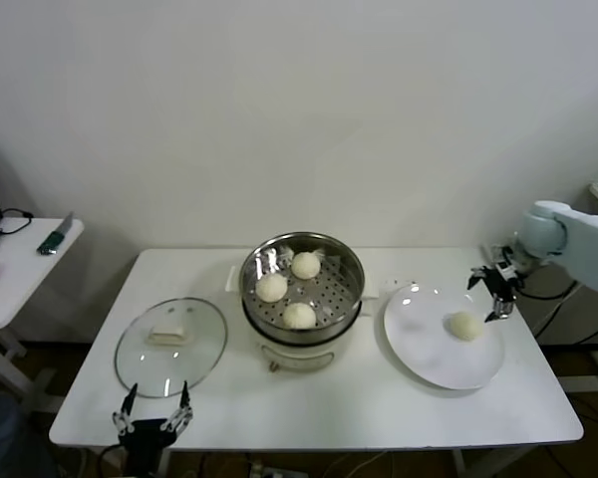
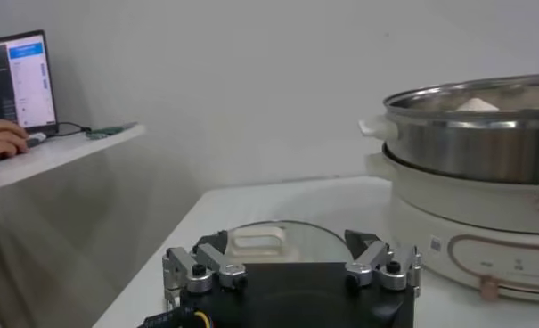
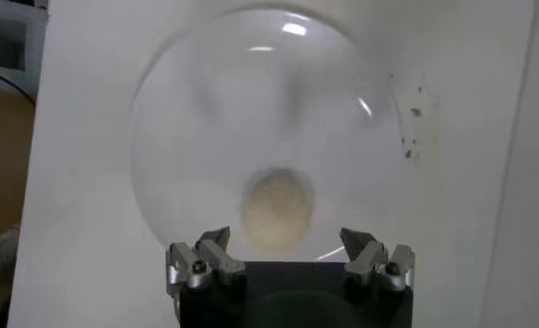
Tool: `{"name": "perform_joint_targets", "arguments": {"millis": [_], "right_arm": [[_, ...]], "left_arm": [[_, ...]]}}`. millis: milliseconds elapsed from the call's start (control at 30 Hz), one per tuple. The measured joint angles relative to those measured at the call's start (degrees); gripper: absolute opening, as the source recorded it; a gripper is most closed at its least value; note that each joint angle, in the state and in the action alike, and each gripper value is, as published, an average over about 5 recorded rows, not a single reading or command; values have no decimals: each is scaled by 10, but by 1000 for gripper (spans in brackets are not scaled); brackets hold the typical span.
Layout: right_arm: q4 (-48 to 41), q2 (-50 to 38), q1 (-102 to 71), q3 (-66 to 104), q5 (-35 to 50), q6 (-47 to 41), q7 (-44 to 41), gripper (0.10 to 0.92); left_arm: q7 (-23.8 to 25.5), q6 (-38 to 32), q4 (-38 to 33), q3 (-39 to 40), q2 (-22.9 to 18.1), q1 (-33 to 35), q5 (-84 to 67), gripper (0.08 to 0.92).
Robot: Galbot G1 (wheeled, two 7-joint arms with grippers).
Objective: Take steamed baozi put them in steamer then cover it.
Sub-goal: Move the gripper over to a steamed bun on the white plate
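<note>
Three off-white baozi [image 1: 298, 315] lie in the shiny steel steamer [image 1: 351, 267] on its white pot base in the middle of the table. A fourth baozi [image 1: 465, 325] lies on the white plate [image 1: 424, 349] at the right; it also shows in the right wrist view [image 3: 276, 207]. My right gripper [image 1: 495, 295] is open and empty, hovering just right of and above that baozi. The clear glass cover [image 1: 170, 344] with its whitish handle lies flat on the table at the left. My left gripper [image 1: 154, 416] is open and empty at the table's front edge, just in front of the cover [image 2: 269, 242].
A side desk [image 1: 20, 269] with a laptop, cables and a person's hand stands at the far left. Cables run off the table's right end. The steamer [image 2: 483, 134] stands farther back and to the right of the left gripper.
</note>
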Motion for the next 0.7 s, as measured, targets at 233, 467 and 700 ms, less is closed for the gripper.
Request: {"name": "perform_joint_targets", "arguments": {"millis": [233, 467, 700], "right_arm": [[-50, 18, -70, 62, -25, -4, 0, 823], [-100, 49, -115, 99, -38, -1, -6, 823], [-142, 78, -146, 127, -52, 2, -5, 823]], "left_arm": [[0, 2, 3, 0, -1, -1, 2, 823], [0, 2, 6, -4, -1, 1, 2, 823], [0, 2, 9, -5, -1, -1, 1, 823]]}}
